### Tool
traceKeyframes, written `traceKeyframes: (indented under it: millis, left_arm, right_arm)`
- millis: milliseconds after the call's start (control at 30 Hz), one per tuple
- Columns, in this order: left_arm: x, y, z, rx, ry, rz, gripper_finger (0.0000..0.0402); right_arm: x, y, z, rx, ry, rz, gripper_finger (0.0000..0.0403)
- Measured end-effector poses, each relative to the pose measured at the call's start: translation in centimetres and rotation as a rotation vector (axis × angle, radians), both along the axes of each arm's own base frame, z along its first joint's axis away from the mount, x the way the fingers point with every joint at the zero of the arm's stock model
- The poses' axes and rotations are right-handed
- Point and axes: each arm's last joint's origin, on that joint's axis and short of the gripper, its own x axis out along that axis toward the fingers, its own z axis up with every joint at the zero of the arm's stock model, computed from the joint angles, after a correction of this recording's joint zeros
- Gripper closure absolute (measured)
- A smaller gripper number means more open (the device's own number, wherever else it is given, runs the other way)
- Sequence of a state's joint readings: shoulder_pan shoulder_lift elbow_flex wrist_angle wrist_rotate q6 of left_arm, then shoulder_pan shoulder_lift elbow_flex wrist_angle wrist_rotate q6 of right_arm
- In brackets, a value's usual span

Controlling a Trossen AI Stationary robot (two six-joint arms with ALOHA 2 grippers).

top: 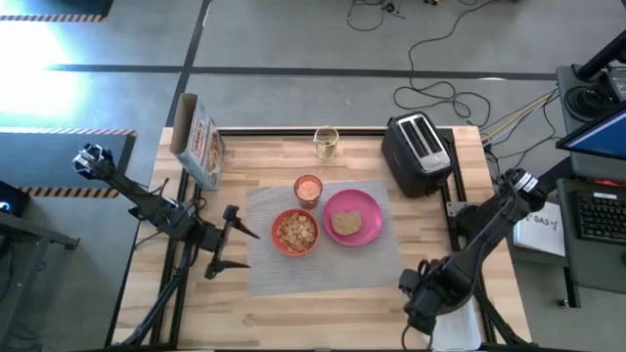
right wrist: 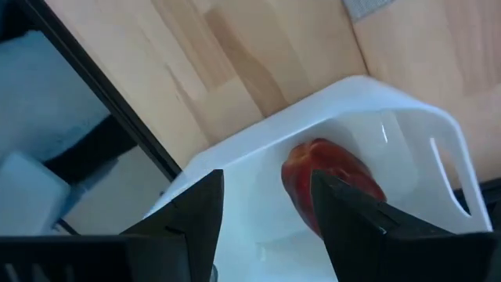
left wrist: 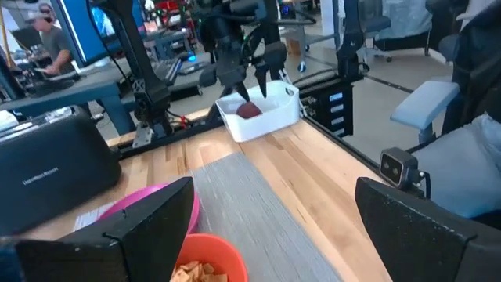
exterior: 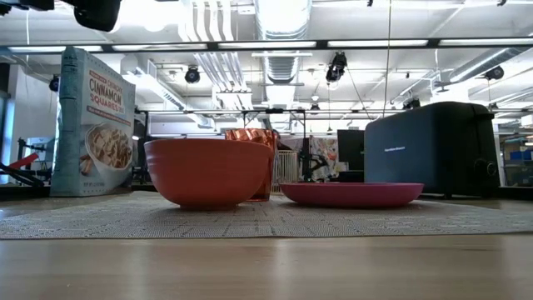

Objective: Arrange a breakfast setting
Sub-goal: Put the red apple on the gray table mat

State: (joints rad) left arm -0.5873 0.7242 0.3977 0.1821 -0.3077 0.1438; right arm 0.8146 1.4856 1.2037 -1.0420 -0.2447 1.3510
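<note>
Left pincer, lower left of frame, idle beside placemat, fingers spread wide, empty. Bowl, cup, plate with toast at centre. Lower right: right pincer part-open, empty, poised over dark-red item in white bin; best to centre fingers astride, descend straight, close gently.

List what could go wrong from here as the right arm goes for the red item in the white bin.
1. The right end effector hangs open over the dark-red item in the white bin; closing off-centre might push the rounded item aside.
2. The bin sits at the table's edge; a finger catching its wall could shift or tip it.
3. Carrying the item over, the arm could clip the pink plate with toast.
</note>
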Motion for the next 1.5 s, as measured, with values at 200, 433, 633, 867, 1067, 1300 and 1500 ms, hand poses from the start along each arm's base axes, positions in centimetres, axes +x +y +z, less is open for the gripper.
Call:
traceKeyframes:
  millis: [200, 433, 633, 867, 1067, 1300, 1500]
  left_arm:
    - [0.5, -0.4, -0.7, 0.025, 0.04, 0.0, 0.0065]
    - [0.9, -0.6, -0.3, 0.019, -0.012, -0.003, 0.0065]
    - [1.2, -0.8, 0.8, 0.007, -0.028, -0.005, 0.0065]
    - [1.7, -1.2, 0.2, 0.034, 0.013, -0.006, 0.0065]
    - [2.3, -1.5, 0.3, 0.052, 0.041, -0.006, 0.0065]
    - [3.1, -2.1, 0.8, 0.083, 0.089, -0.008, 0.0065]
    - [4.0, -2.7, 0.7, 0.136, 0.197, -0.005, 0.0065]
  right_arm:
    - [-0.3, 0.7, -0.6, -0.006, 0.002, 0.07, 0.0224]
    - [-0.2, 1.0, -0.5, 0.029, -0.004, 0.087, 0.0255]
    - [-0.2, 1.0, -0.5, 0.029, -0.005, 0.089, 0.0285]
    - [-0.3, 0.9, -0.6, 0.009, 0.018, 0.024, 0.0293]
    - [-0.3, 0.9, -0.6, 0.024, -0.001, 0.101, 0.0253]
    - [-1.1, 1.3, -0.8, 0.039, -0.008, 0.259, 0.0194]
    - [-2.9, 1.9, -1.7, 0.009, 0.025, 0.337, 0.0167]
